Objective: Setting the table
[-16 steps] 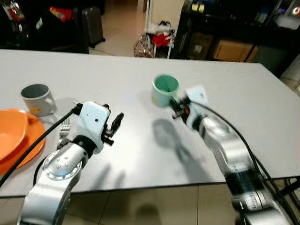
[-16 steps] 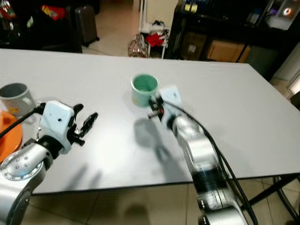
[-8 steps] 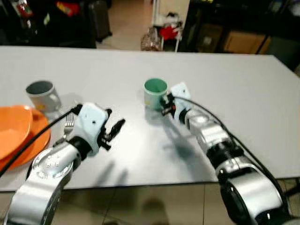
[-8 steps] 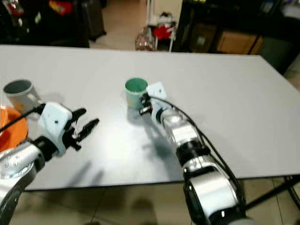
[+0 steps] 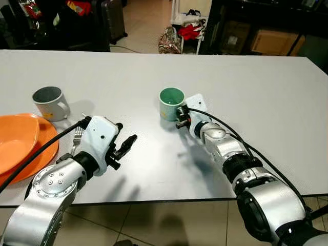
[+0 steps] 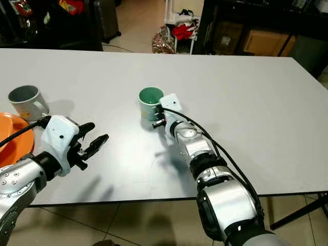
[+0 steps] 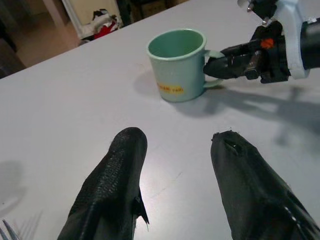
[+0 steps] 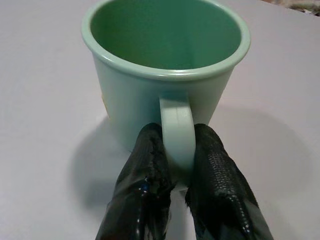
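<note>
White tabletop [image 5: 266, 87] spans the scene, its far edge backed by dark, cluttered furniture that is hard to make out. Orange plates [image 5: 20, 146], apparently two stacked, lie at the robot's left and are cut off by the frame edge. Beside them, a fork [image 5: 77, 137] is mostly hidden behind the left arm's cable and wrist housing; only the tines and part of the handle show. A grey mug [image 5: 49, 102] stands upright just beyond the plates.

Near the table's middle stands the green mug [image 5: 170, 102], upright and empty, with a small yellow label on its side. The right gripper [image 8: 176, 167] is clamped on the mug's handle [image 8: 177, 135], one black finger pressed to each side. The left gripper [image 7: 177, 187] hovers above bare table, fingers spread apart and holding nothing, well apart from the green mug.
</note>
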Tool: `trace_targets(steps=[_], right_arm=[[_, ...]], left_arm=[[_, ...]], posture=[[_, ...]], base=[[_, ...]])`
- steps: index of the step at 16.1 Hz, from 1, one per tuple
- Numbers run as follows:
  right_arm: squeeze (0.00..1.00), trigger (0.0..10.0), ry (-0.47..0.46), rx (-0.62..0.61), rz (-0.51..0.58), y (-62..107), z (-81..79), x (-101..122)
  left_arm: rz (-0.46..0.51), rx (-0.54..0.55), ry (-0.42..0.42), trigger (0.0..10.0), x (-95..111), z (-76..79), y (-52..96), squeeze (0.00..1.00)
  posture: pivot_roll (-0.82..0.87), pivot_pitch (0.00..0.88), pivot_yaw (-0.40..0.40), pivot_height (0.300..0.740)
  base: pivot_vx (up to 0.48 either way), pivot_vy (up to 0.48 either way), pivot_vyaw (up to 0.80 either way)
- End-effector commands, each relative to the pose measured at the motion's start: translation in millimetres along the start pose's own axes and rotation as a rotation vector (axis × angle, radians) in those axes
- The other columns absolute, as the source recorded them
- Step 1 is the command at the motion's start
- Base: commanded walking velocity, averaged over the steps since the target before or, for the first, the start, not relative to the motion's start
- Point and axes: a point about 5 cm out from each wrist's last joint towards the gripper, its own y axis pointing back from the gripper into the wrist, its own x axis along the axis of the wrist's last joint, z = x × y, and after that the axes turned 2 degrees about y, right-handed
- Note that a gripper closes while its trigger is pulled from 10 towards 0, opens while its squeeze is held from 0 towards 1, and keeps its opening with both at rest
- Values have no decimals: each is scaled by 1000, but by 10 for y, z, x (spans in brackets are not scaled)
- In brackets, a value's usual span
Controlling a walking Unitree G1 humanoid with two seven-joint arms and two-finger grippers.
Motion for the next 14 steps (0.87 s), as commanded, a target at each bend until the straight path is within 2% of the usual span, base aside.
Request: trace_targets(steps=[1, 5, 10, 11, 14], right_arm=[[0, 10000, -43, 5, 25, -23, -8, 76], [0, 10000, -117, -14, 32, -47, -12, 119], [0, 10000, -118, -43, 25, -70, -21, 168], [1000, 10000, -126, -39, 27, -70, -27, 164], [1000, 10000, -119, -34, 35, -62, -15, 151]], left_arm=[[-2, -15, -11, 10000, 15, 14, 20, 0], [-2, -15, -16, 10000, 33, 10, 22, 0], [-10, -9, -27, 10000, 41, -9, 58, 0], [-9, -8, -28, 10000, 44, -10, 56, 0], [-9, -7, -30, 10000, 48, -8, 61, 0]], posture=[[133, 53, -8, 740], [147, 50, -7, 740], [172, 52, -14, 740], [173, 50, -15, 740], [172, 45, -16, 740]], base=[[0, 0, 0], [0, 0, 0], [0, 0, 0], [0, 0, 0], [0, 0, 0]])
